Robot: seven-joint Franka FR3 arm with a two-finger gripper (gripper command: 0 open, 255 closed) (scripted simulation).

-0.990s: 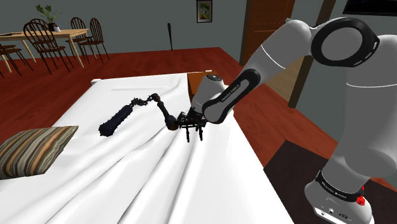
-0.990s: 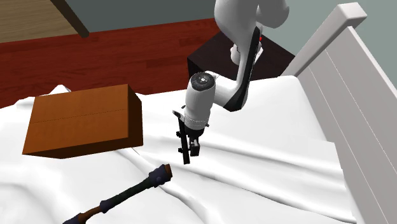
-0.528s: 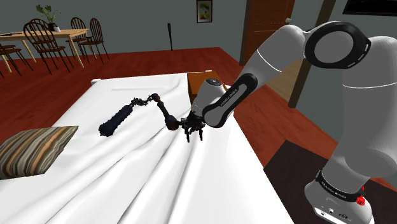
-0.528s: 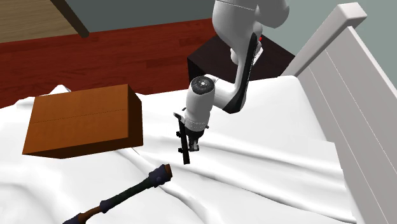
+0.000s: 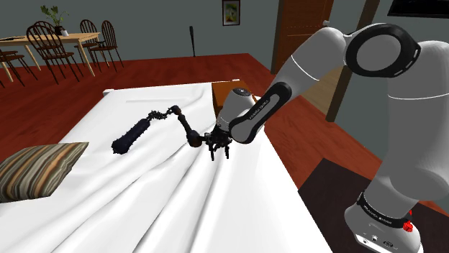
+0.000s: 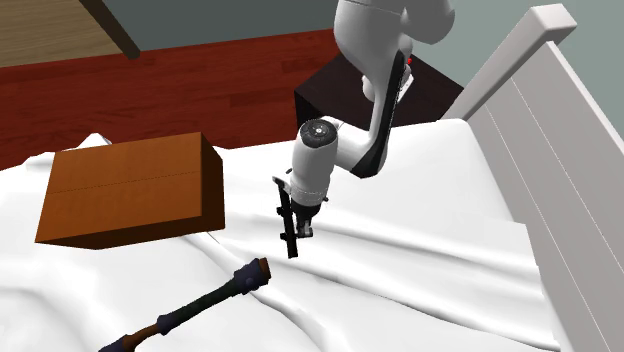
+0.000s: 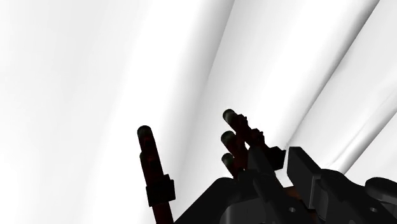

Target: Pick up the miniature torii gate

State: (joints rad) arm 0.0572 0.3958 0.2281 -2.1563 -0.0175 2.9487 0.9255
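I can read nothing from here. Fine white lettering runs along the black forearm band (image 5: 257,108), up and left of the stand (image 5: 381,237). More sits on the black ring (image 5: 379,209) just above the stand. Both are too small to make out.

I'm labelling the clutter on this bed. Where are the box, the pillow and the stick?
box (image 6: 130,190), second exterior view, about its middle.
pillow (image 5: 39,167), shoulder view, middle of its striped top.
stick (image 6: 256,272), second exterior view, its thick brown end.

Bedsheet (image 5: 158,205) white cloth, creased; box (image 6: 130,190) brown wood, matt.
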